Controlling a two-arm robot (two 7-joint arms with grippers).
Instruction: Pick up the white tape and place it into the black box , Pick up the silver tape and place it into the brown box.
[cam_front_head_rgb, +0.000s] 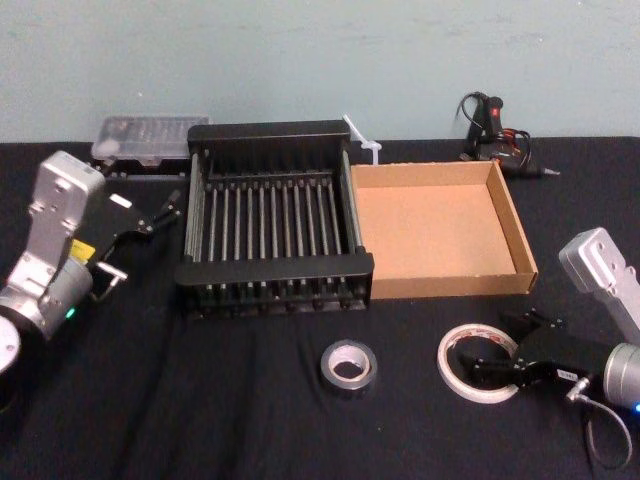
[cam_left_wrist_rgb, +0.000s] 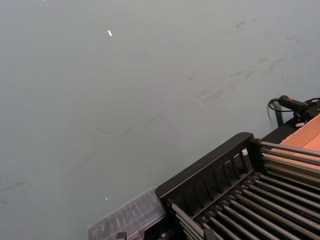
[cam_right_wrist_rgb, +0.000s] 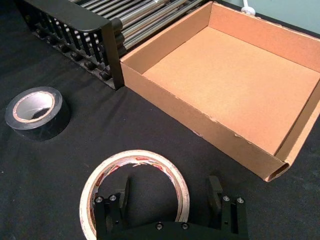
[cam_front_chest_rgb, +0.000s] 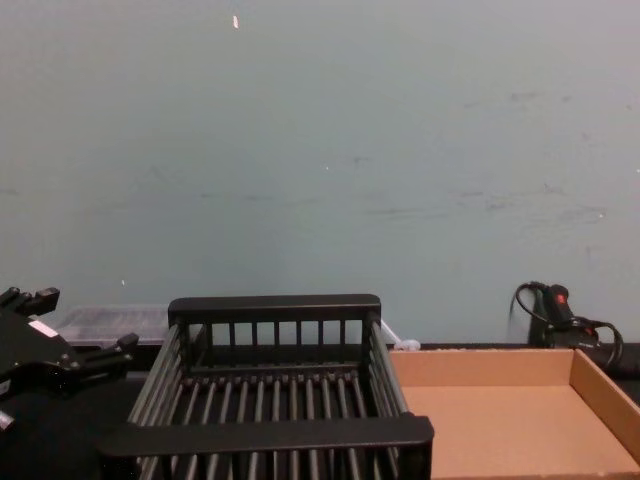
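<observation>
A pale blue-grey wall backs your black-clothed surface (cam_front_head_rgb: 250, 430). Your right tool (cam_right_wrist_rgb: 167, 197) sits low over the white tape (cam_right_wrist_rgb: 107, 170), fingers spread wide and straddling the roll's near rim; the roll lies flat on the cloth, not lifted. Beyond that tool, just past the roll, stands the brown box (cam_front_head_rgb: 440, 290), and beside it, touching, the black box (cam_front_head_rgb: 270, 265). The silver tape (cam_front_head_rgb: 348, 368) lies flat off to the tool's left, apart from the white roll and in front of the black box. Your left tool (cam_front_head_rgb: 160, 212) hangs parked beside the black box's far side, fingers parted.
</observation>
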